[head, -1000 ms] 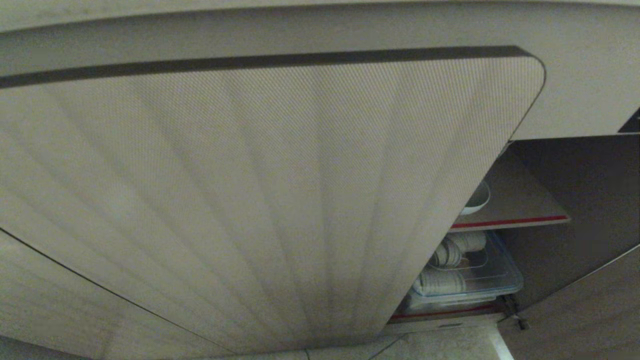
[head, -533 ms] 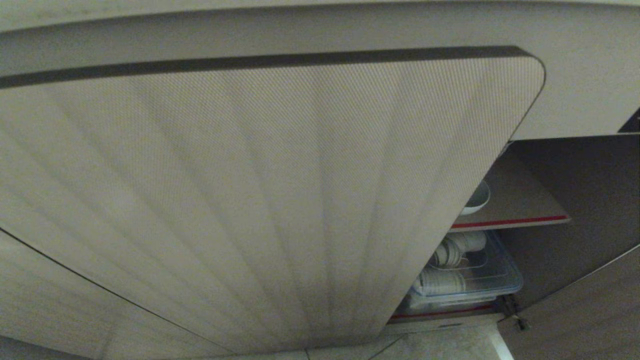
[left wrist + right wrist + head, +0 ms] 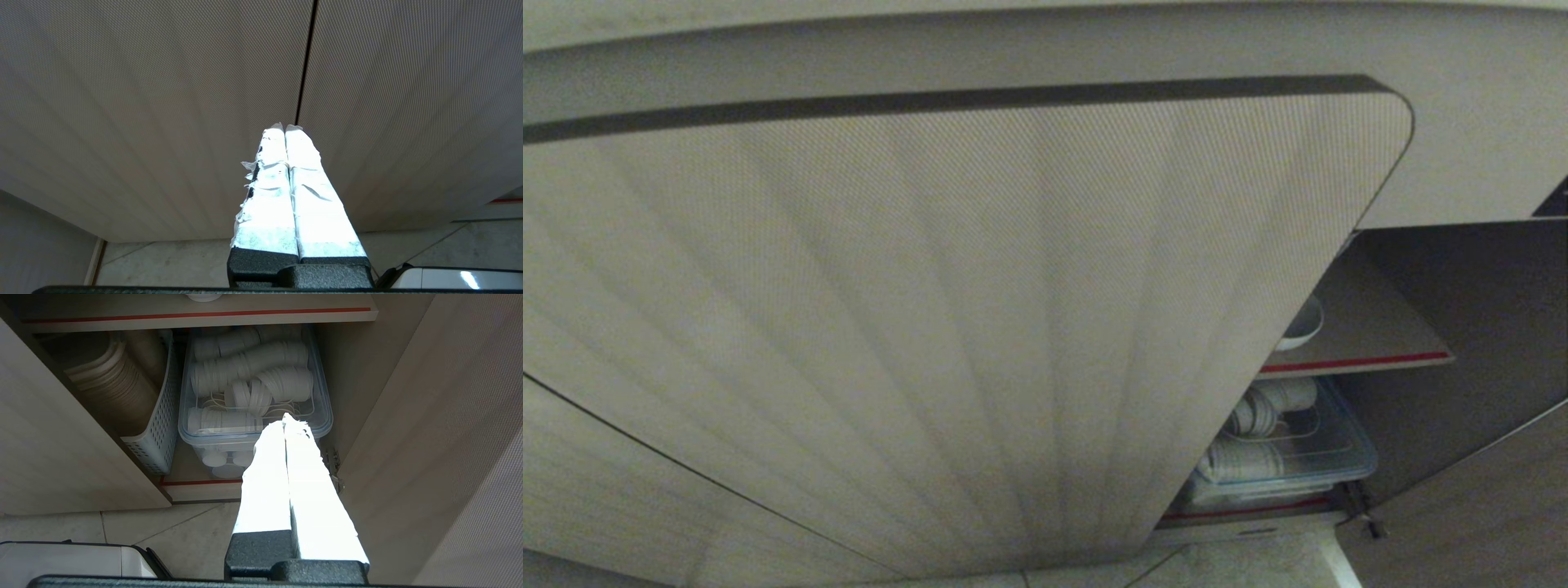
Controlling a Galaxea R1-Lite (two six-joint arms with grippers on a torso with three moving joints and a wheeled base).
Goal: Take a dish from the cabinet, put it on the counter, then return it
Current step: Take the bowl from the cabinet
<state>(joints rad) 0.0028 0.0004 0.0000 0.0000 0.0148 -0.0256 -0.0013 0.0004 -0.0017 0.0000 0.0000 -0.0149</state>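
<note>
Cabinet (image 3: pixel 980 327): low unit with beige fluted doors; one door fills most of the head view, and the compartment to its right stands open.
Upper shelf (image 3: pixel 1372 347): brown board with a red front edge.
Dish (image 3: pixel 1303 325): small white bowl sitting on the upper shelf, half hidden behind the door edge in the head view; only its white foot (image 3: pixel 203 297) shows in the right wrist view.
Clear plastic bin (image 3: pixel 186 416): on the cabinet's bottom level below the shelf, with a blue-tinted rim; it holds a wire rack.
Bin contents (image 3: pixel 249 371): rows of white ribbed dishes lying on their sides, stacked across the rack; more round white pieces show through the front wall.
Perforated basket (image 3: pixel 157 428): pale grey, just beside the clear bin; it holds a nested stack of tan bowls (image 3: pixel 104 381) tipped on edge.
Right gripper (image 3: pixel 287 418): white-taped fingers pressed together, holding nothing, in front of the open compartment and pointing at the clear bin.
Left gripper (image 3: pixel 284 128): taped fingers together, empty, facing the seam between two closed fluted doors.
Floor (image 3: pixel 171 535): pale tiles below the cabinet.
</note>
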